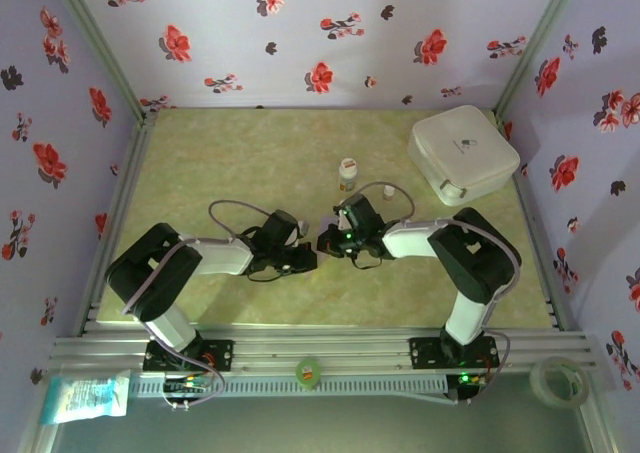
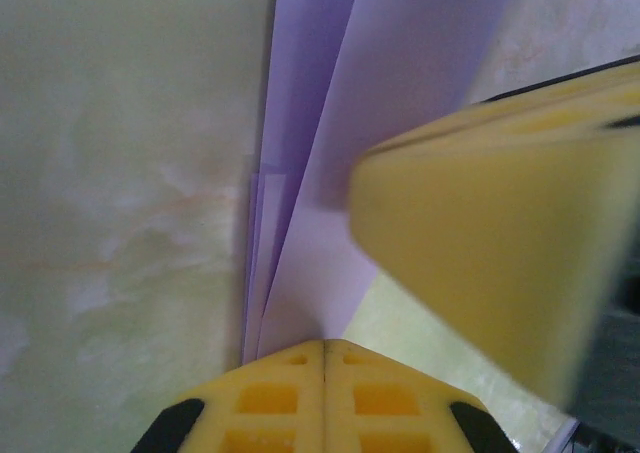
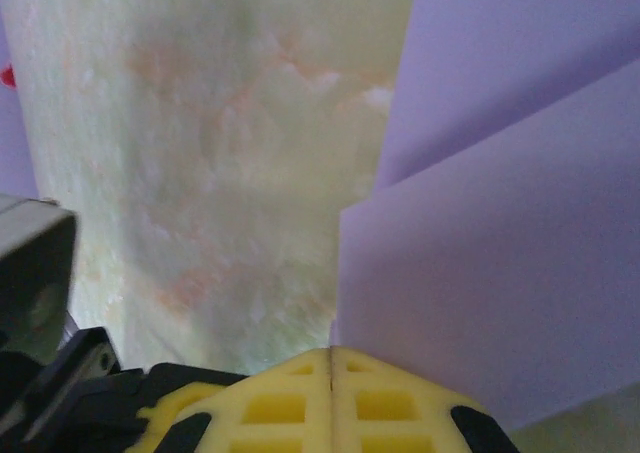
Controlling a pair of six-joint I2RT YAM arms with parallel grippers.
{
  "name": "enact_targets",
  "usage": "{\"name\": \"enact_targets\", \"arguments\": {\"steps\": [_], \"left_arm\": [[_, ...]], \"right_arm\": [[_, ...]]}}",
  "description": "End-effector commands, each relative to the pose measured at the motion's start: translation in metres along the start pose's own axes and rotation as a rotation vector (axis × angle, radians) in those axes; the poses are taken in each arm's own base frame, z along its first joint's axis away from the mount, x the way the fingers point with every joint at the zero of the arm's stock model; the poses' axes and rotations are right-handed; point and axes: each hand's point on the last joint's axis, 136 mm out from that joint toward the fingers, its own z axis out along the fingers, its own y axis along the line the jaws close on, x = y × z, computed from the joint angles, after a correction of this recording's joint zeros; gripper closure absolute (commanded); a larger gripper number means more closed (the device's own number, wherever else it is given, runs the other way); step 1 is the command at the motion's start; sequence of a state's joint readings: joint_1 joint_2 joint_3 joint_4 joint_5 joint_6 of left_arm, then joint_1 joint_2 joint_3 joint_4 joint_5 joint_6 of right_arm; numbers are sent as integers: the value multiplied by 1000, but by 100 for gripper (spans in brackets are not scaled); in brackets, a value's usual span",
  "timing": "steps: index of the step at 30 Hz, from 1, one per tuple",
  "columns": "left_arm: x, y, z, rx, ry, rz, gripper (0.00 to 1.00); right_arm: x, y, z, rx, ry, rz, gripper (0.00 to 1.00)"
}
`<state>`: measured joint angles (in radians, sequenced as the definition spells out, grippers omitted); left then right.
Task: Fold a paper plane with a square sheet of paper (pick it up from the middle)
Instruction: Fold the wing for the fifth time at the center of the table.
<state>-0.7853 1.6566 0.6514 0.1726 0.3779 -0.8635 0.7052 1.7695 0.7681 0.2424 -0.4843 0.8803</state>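
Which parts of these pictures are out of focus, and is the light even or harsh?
Left wrist view: the right gripper's yellow finger is smeared, too near the lens; the lilac paper folds look fairly crisp. Right wrist view: the table looks soft and washed out. Top external view: even light, soft shadows, no glare.

Small bottles [image 1: 348,174] stand near the middle and the white box [image 1: 463,153] at the far right; the tabletop [image 1: 230,153] lies open far left.

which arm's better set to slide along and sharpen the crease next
Right, probably: it's already moving, while the left gripper, shut, pinches the paper right where the folded layers meet, and they run straight ahead. The right gripper is at the folded edge, better for creasing.
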Motion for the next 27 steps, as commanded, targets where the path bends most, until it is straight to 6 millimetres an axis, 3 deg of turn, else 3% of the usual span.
{"name": "enact_targets", "arguments": {"steps": [1, 8, 21, 27], "left_arm": [[23, 42, 6, -134, 71, -76, 100], [25, 47, 5, -142, 72, -86, 100], [29, 51, 9, -142, 89, -86, 100], [30, 50, 10, -138, 92, -86, 100]], "right_arm": [[4, -2, 8, -25, 12, 18, 100], [-2, -50, 7, 78, -33, 96, 100], [-46, -62, -10, 71, -138, 140, 100], [-66, -74, -26, 159, -211, 164, 100]]}}
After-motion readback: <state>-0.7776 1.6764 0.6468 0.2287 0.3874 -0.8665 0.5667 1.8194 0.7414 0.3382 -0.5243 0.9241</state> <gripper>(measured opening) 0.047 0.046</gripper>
